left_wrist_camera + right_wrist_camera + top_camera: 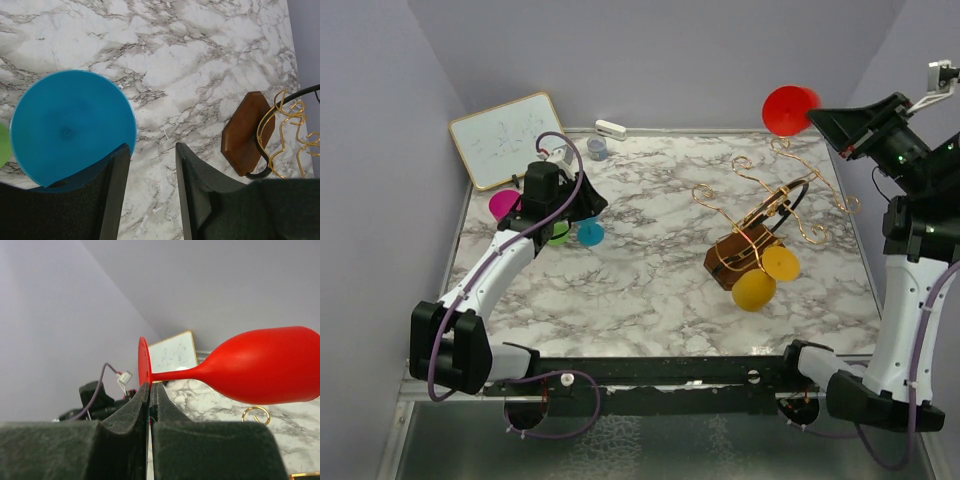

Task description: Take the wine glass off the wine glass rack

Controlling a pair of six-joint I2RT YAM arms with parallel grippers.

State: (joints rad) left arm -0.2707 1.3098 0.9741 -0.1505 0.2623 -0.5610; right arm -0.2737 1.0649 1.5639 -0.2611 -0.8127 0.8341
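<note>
At the far right of the top view, the right fingers (825,118) are holding the red wine glass (786,108) up in the air. It is hanging well clear of the wine glass rack (745,255), above and beyond its gold wire arms. The rack is sitting right of centre on the marble surface (650,290), with one yellow glass (754,290) showing at its near side; hung or resting, cannot tell. The left fingers (582,205) are hovering far left among a magenta glass (503,205), a green one and a blue one, well apart from the rack. The right arm is plainly the nearer one.

Left wrist view: the left fingers (116,180) are standing apart with nothing between them. The blue glass (70,125) is standing just beyond the left one, and the rack's brown block (247,132) is off to the right.

Right wrist view: the right fingers (145,395) are pressing together on the edge of the red wine glass's foot (143,360). The glass (265,365) is lying on its side, with the stem running level away from the fingers to the right and the bowl outermost. One gold spiral hook (255,415) is showing below the bowl, not touching it.

Judgement: the lift-off looks done. Any set-down is going to turn on swinging that level long axis upright, foot downward, and a pinch on the thin foot rim alone looks easy to slip.
</note>
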